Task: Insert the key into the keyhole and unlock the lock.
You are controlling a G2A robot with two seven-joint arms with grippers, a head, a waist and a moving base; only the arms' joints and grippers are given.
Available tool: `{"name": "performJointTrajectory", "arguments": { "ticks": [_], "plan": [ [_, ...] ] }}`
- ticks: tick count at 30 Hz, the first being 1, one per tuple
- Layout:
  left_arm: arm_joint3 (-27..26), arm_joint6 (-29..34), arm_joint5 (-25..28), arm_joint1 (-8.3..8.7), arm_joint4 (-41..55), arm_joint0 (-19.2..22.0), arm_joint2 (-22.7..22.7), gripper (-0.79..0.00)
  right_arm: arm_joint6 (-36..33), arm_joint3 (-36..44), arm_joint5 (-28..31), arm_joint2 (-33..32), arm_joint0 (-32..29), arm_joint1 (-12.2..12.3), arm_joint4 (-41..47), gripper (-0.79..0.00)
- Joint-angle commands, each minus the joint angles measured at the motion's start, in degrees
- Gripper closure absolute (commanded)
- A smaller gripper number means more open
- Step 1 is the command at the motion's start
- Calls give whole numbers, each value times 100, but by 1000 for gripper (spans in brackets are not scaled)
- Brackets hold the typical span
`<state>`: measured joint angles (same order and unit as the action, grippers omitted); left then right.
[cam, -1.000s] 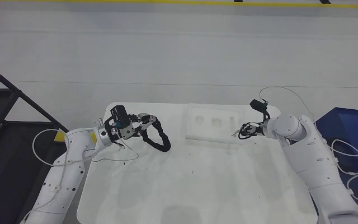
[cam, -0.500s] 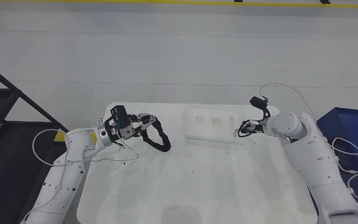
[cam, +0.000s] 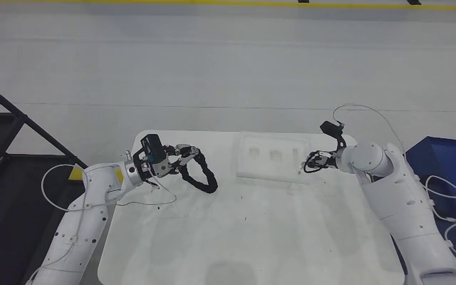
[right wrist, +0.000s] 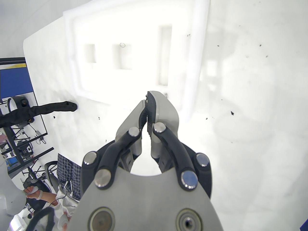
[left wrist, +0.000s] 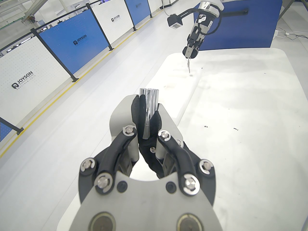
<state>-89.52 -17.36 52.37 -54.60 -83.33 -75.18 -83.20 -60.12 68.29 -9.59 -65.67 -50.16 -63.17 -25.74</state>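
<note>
Meanwhile, over the last second the right hand (right wrist: pixel 147 102) had drifted a little outward, toward its own side of the tabletop (cam: pixel 249 235), carrying the key (left wrist: pixel 189 65) with it; the left hand (left wrist: pixel 147 116) had stayed where it was. We judged that the gap between key and lock (left wrist: pixel 149 97) had widened slightly rather than closed, so the insertion had not yet begun; the move looked to us more like a re-aiming than an approach. The right hand's fingers were pressed almost together, pinching the key by its head; the blade hung down from them, just above the near edge of the white foam tray (cam: pixel 246 167), touching nothing that we could see. The left hand was clamped on the lock's bright metal barrel, which stuck out past the fingertips, pointing across the tabletop toward the other arm; the black cable (cam: pixel 206 178) looped out from that grip, over the tabletop. The two hands were well apart, with the tray between them; we could not make out the keyhole on the barrel's end, so we judged that the key's blade would have to be turned level and lined up with that end before anything could go in.
</note>
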Motion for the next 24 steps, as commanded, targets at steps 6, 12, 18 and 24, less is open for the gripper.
{"name": "performJointTrajectory", "arguments": {
  "ticks": [6, 12, 18, 24],
  "plan": [
    [0, 0, 0, 0, 0, 0, 0, 0, 8, 77, -71, -96, -165, 36, 30, 0],
    [0, 0, 0, 0, 0, 0, 0, 0, 57, -23, -57, -65, -197, 31, 61, 0],
    [0, 0, 0, 0, 0, 0, 0, 0, 123, -233, 2, 1, -185, 9, 140, 0],
    [0, 0, 0, 0, 0, 0, 0, 0, 274, -378, 98, 71, -128, -18, 159, 0]
  ]
}}
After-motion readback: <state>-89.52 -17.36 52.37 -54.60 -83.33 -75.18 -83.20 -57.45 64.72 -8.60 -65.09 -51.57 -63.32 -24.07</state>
